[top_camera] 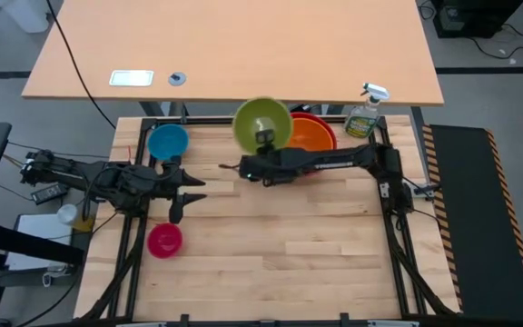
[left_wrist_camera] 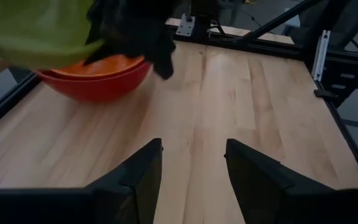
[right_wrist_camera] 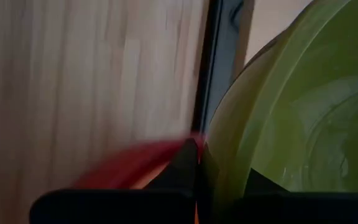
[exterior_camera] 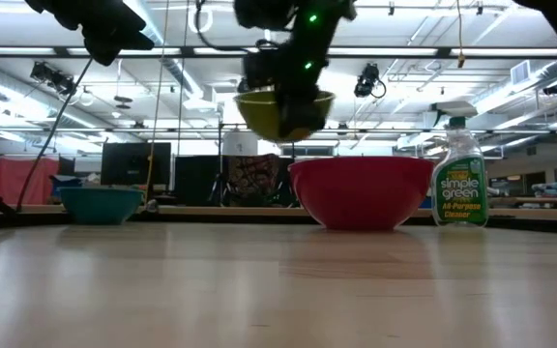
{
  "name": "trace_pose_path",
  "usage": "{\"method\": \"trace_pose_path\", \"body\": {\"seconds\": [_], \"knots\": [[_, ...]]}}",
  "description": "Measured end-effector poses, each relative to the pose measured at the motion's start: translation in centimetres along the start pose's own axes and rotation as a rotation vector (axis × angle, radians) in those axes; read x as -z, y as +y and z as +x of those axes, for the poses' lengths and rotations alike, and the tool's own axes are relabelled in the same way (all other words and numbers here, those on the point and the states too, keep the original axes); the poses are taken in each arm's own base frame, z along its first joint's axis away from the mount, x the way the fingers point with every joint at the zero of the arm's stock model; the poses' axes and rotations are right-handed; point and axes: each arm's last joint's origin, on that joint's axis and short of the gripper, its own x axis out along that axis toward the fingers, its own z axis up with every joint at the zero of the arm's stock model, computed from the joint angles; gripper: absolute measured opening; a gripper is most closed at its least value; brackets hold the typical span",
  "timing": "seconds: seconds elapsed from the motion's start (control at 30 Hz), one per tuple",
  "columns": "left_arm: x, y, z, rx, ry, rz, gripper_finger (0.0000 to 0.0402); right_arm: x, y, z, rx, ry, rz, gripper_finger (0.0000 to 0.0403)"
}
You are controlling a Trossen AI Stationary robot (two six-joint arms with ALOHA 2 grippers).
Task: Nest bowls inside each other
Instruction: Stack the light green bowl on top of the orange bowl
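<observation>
My right gripper (top_camera: 263, 141) is shut on a yellow-green bowl (top_camera: 261, 123), which hangs in the air over the table's far side, just left of a red bowl (top_camera: 327, 127). An orange bowl (top_camera: 309, 136) sits nested in the red one, which stands on its base. A blue bowl (top_camera: 168, 142) stands at the far left and a small magenta bowl (top_camera: 164, 240) nearer the front left. Between those two, my left gripper (top_camera: 187, 193) hovers open with nothing between its fingers (left_wrist_camera: 143, 171). My right gripper pinches the yellow-green bowl's rim (right_wrist_camera: 224, 146) on its near side, one finger inside the bowl and one outside. The bowl is lifted clear of the table (exterior_camera: 283, 108), slightly tilted, next to the red bowl.
A clear spray bottle (top_camera: 364, 113) stands at the table's far right corner, to the right of the red bowl. A black frame (top_camera: 384, 173) runs round the wooden top. A bare stretch of wood (top_camera: 289, 245) lies in the middle and toward the near edge.
</observation>
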Motion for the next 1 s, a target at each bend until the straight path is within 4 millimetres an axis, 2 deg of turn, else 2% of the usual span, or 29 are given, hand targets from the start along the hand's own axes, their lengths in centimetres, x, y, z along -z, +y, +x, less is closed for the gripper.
{"method": "trace_pose_path", "body": {"seconds": [0.13,0.3,0.5,0.83,1.0], "knots": [[0.0,0.0,0.0,-0.008,-0.002,0.0,0.0181,2.4,-1.6,-0.2,-0.153,0.079,0.161,0.0027],[0.0,0.0,0.0,-0.007,-0.001,0.0,0.0181,4.7,-2.8,1.1,-0.319,0.18,0.267,0.0028],[0.1,0.1,0.0,-0.01,0.011,0.003,0.0181,6.2,-2.1,3.2,-0.498,0.217,0.302,0.0029],[0.1,0.1,0.0,-0.01,0.011,0.003,0.0181,6.9,-0.6,4.8,-0.58,0.227,0.329,0.0032],[0.1,0.1,0.0,-0.01,0.011,0.002,0.0181,7.4,-0.4,5.4,-0.585,0.251,0.35,0.0058]]}}
